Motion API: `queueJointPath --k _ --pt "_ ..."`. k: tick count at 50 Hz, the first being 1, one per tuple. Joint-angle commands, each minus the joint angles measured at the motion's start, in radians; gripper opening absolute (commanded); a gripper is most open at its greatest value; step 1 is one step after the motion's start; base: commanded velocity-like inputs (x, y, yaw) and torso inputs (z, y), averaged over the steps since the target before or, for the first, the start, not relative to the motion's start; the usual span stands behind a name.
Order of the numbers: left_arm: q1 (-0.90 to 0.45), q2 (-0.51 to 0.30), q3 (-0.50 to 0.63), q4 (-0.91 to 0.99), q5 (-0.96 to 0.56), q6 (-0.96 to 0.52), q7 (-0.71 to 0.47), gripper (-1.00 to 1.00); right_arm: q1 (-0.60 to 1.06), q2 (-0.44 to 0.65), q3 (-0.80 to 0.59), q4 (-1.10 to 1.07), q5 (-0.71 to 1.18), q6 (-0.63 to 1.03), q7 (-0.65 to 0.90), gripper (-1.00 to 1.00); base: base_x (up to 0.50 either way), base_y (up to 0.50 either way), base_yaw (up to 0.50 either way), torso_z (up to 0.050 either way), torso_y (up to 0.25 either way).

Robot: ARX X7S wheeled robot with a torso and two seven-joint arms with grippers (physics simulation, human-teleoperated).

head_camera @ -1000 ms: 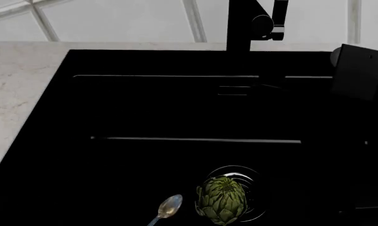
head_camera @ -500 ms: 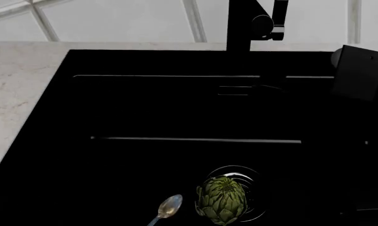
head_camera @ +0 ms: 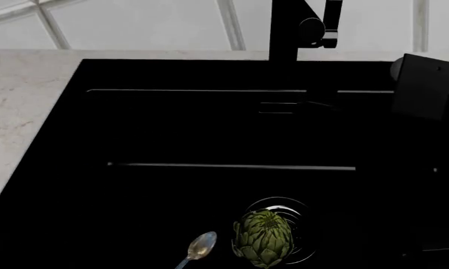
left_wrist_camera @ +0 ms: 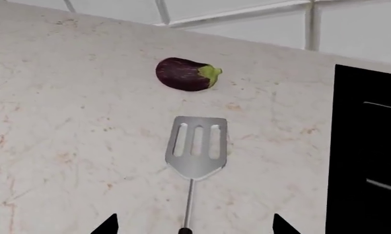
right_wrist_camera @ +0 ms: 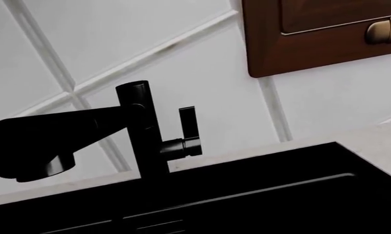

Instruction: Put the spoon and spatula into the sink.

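Observation:
The spatula (left_wrist_camera: 197,151) lies flat on the pale marble counter, with its slotted silver head pointing away and its thin shaft running back to a dark handle end. My left gripper (left_wrist_camera: 195,227) hovers over that handle end, open, with one black fingertip (left_wrist_camera: 108,225) on each side and apart from it. The spoon (head_camera: 200,247) rests on the floor of the black sink (head_camera: 97,140), next to the drain. A black block of my right arm (head_camera: 426,92) shows at the sink's right side. Its fingers cannot be made out against the black basin.
A purple eggplant (left_wrist_camera: 184,74) lies on the counter just beyond the spatula's head. A green artichoke (head_camera: 263,236) sits on the round drain. The tall black faucet (head_camera: 298,31) rises behind the basin. The sink's edge (left_wrist_camera: 336,146) is to the spatula's right.
The black block of my right arm has edged slightly left. The spoon and artichoke have not moved.

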Motion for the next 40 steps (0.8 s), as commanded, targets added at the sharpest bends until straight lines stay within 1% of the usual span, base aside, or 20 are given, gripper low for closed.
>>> queueJointPath --k 1,14,23,40 --pt "0.03 -0.007 0.014 -0.044 0.0 0.007 0.037 1.0 0.001 0.0 -0.004 -0.001 0.004 0.0 0.004 1.0 0.0 0.0 0.0 0.0 0.0" --pt "0.069 0.055 0.047 -0.146 0.042 -0.002 0.121 1.0 -0.001 0.002 -0.006 -0.008 0.01 0.003 0.011 1.0 0.0 0.0 0.0 0.0 0.0" --pt "0.094 0.07 0.058 -0.19 0.049 0.011 0.155 1.0 -0.002 0.005 -0.007 -0.017 0.016 0.011 0.018 1.0 0.0 0.0 0.0 0.0 0.0" --pt "0.178 0.098 0.085 -0.272 0.058 0.083 0.221 1.0 0.004 0.009 -0.012 -0.026 0.023 0.022 0.029 1.0 0.0 0.0 0.0 0.0 0.0"
